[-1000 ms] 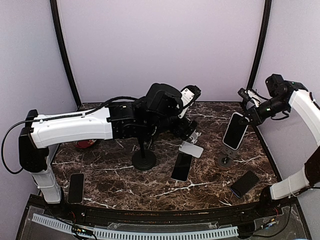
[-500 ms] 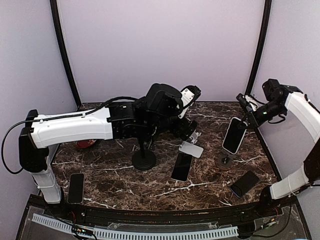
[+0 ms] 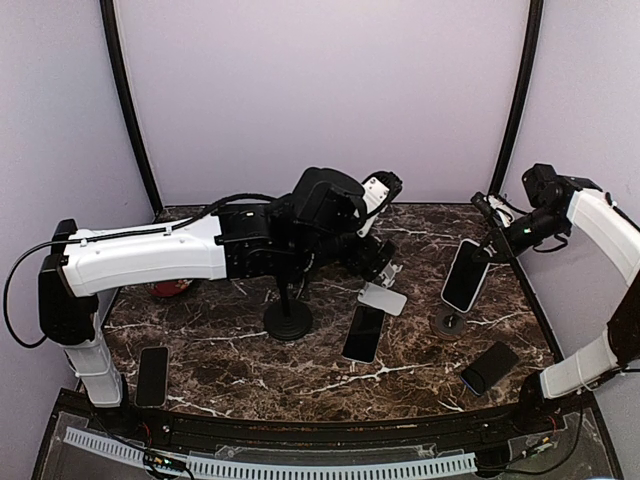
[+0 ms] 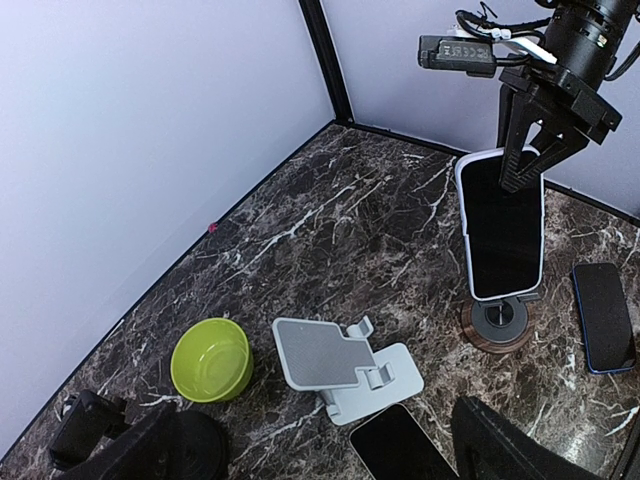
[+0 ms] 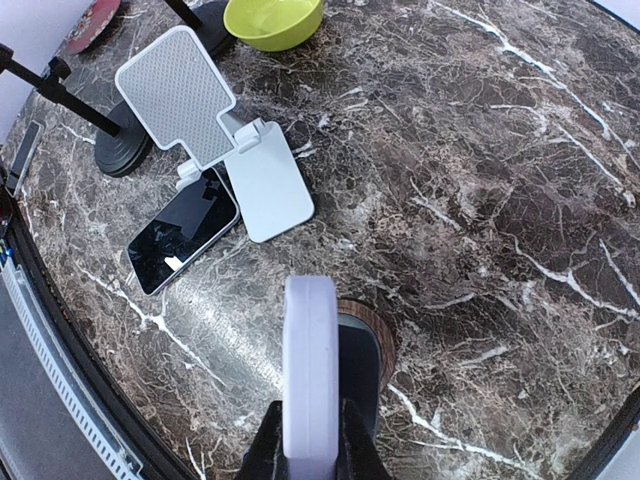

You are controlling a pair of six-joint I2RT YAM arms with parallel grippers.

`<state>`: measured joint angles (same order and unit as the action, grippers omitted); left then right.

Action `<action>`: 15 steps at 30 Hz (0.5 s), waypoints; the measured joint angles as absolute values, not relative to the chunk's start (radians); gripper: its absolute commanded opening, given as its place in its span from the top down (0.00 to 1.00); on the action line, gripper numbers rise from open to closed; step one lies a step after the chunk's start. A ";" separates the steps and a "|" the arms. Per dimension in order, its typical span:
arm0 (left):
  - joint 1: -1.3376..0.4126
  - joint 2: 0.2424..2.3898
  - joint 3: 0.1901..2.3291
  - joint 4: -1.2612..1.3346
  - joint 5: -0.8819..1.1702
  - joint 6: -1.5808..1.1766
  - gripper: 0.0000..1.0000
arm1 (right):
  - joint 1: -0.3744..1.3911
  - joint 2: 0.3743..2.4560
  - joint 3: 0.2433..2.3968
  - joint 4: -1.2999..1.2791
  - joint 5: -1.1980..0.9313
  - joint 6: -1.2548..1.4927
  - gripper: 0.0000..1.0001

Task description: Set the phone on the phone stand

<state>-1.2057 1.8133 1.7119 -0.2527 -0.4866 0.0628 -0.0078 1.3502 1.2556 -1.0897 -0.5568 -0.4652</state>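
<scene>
Phone lowered over stand; marble tabletop, lilac walls.

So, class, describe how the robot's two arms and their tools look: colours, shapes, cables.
The left arm and right arm have smooth white shells on their long links, with black joints and wrists. A black cable runs along the left arm. The left tool and right tool are black, with two fingers each; loose wires bunch above the right one.
</scene>
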 measured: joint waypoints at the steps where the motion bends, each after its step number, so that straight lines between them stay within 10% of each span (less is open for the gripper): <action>1: -1.206 1.814 1.712 -0.251 -0.487 0.063 0.05 | -0.008 1.350 1.256 -1.090 -0.556 -0.465 1.00; 15: -1.206 1.821 1.712 -0.247 -0.487 0.064 0.05 | -0.008 1.350 1.256 -1.092 -0.548 -0.465 1.00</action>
